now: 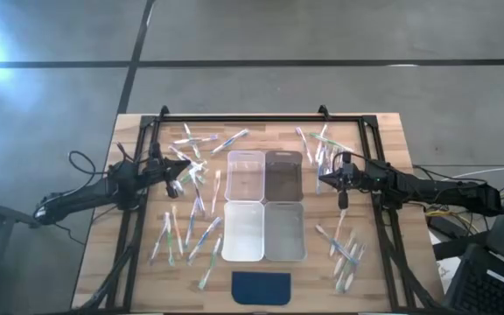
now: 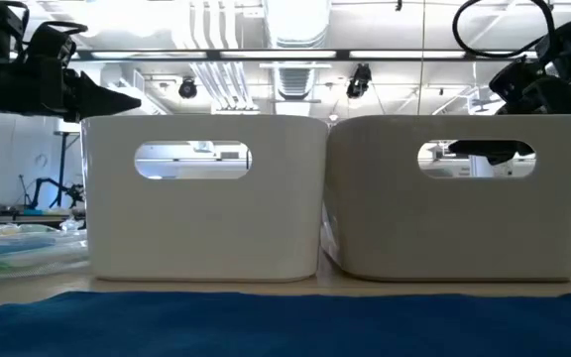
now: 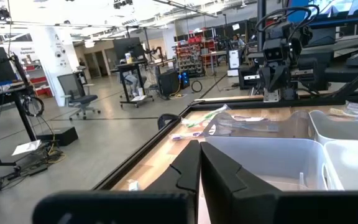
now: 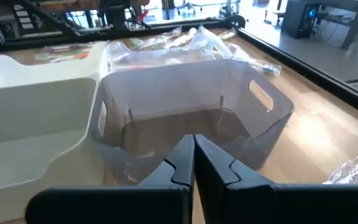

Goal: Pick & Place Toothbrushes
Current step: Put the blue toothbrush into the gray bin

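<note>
Desk (image 1: 383, 140): From overhead I see a wooden top with a black frame, four bins grouped at its centre and a dark blue pad (image 1: 262, 286) at the six o'clock edge.

Bins: Two clear bins (image 1: 245, 173) sit side by side at twelve o'clock of the group, one of them smoky grey (image 1: 283, 174); two whitish bins (image 1: 243, 230) sit at six o'clock of them. I can make out no toothbrush inside any of them.

Toothbrushes, nine o'clock side: A loose scatter of toothbrushes (image 1: 189, 229) lies on the wood from the far edge down toward the near edge, beside the bins.

Toothbrushes, three o'clock side: A smaller cluster (image 1: 316, 147) lies near the far edge, and another cluster (image 1: 346, 254) lies near the near corner.

Left pincer (image 1: 179, 178): My left arm reaches in from nine o'clock and the pincer hangs over the scatter just beside the clear bin. In its wrist view the fingers (image 3: 188, 171) stand pressed together with nothing between them.

Right pincer (image 1: 324, 179): My right arm comes in from three o'clock, the pincer just beside the smoky bin's outer wall. Its wrist view shows the fingertips (image 4: 182, 158) closed tip to tip, empty, facing into that bin (image 4: 191, 118).
</note>
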Robot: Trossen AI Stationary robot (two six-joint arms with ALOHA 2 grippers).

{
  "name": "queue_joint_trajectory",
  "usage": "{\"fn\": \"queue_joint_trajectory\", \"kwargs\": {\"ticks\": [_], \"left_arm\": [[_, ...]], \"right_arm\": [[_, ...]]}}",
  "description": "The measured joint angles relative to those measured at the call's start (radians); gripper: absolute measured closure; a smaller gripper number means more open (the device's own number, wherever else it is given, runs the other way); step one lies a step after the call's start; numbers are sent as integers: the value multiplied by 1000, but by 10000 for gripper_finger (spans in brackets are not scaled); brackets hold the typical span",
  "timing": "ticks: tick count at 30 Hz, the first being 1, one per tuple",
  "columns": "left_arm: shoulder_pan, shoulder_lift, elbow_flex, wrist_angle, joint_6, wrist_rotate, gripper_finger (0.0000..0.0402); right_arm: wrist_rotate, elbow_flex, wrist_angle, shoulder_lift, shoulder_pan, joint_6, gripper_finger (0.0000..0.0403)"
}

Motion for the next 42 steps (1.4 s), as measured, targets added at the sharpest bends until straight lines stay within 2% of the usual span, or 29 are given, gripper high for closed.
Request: {"fn": "queue_joint_trajectory", "kwargs": {"ticks": [3, 5, 11, 14, 20, 24, 27, 35, 39, 42], "left_arm": [[0, 0, 0, 0, 0, 0, 383], [0, 0, 0, 0, 0, 0, 384], [0, 0, 0, 0, 0, 0, 385], [0, 0, 0, 0, 0, 0, 383], [0, 0, 0, 0, 0, 0, 385], [1, 0, 0, 0, 0, 0, 385], [1, 0, 0, 0, 0, 0, 383], [1, 0, 0, 0, 0, 0, 384], [1, 0, 0, 0, 0, 0, 383], [1, 0, 0, 0, 0, 0, 385]], "right_arm": [[-1, 0, 24, 0, 1, 51, 394], [-1, 0, 100, 1, 1, 89, 394], [-1, 0, 528, -1, 1, 93, 394], [-1, 0, 713, -1, 1, 44, 394], [-1, 3, 915, 2, 1, -18, 394], [-2, 46, 904, 33, 1, -16, 394], [-10, 98, 834, 91, 1, -15, 394], [-15, 288, 501, 311, 1, 20, 394], [-77, 399, 343, 422, 11, 61, 394], [-83, 489, 190, 492, 47, 61, 394]]}}
